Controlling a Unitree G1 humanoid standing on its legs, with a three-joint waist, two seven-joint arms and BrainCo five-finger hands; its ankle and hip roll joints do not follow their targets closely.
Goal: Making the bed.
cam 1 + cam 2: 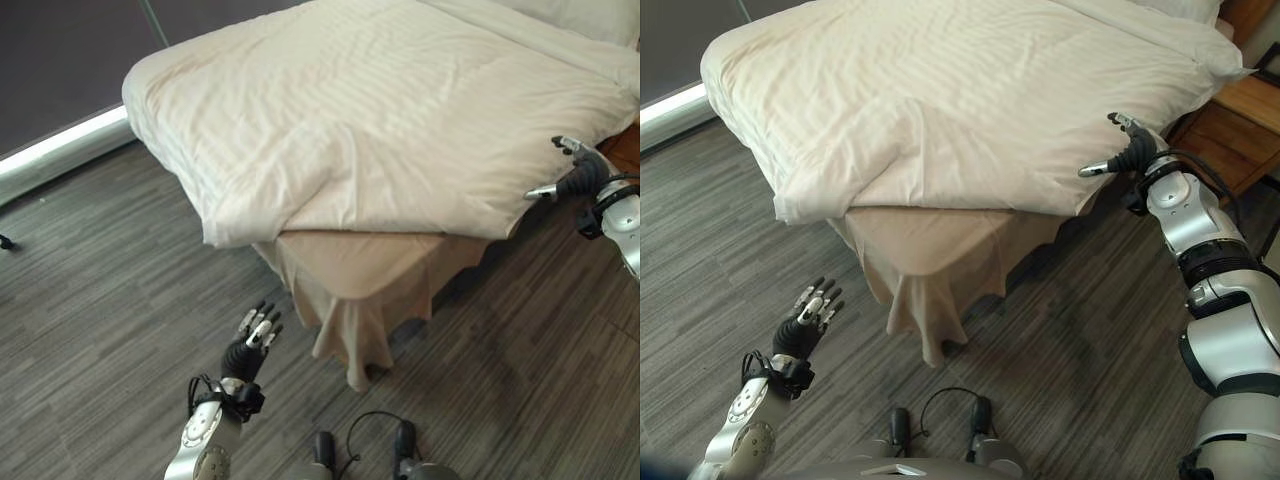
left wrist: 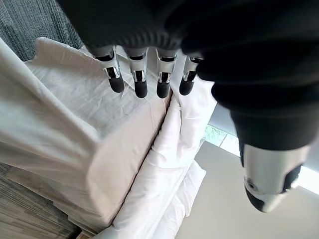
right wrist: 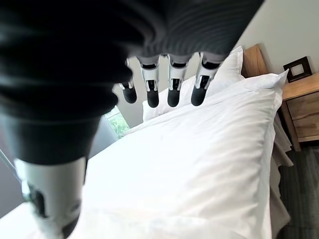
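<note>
Soft, even light falls on the duvet (image 1: pixel 380 120), showing its creases with no hard glare. A bright strip of daylight (image 1: pixel 60 148) runs along the floor (image 1: pixel 120 300) beyond the bed's far left corner. Dark shadow lies under the bed's near corner. In the wrist views the near dark covers are blurred, and the duvet looks washed out.

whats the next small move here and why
Probably lower the right hand onto the near edge of the cream quilted duvet and grip it: that hand hovers open beside the edge, the duvet leaves the tan bed skirt corner bare, and the open left hand is over the floor.
</note>
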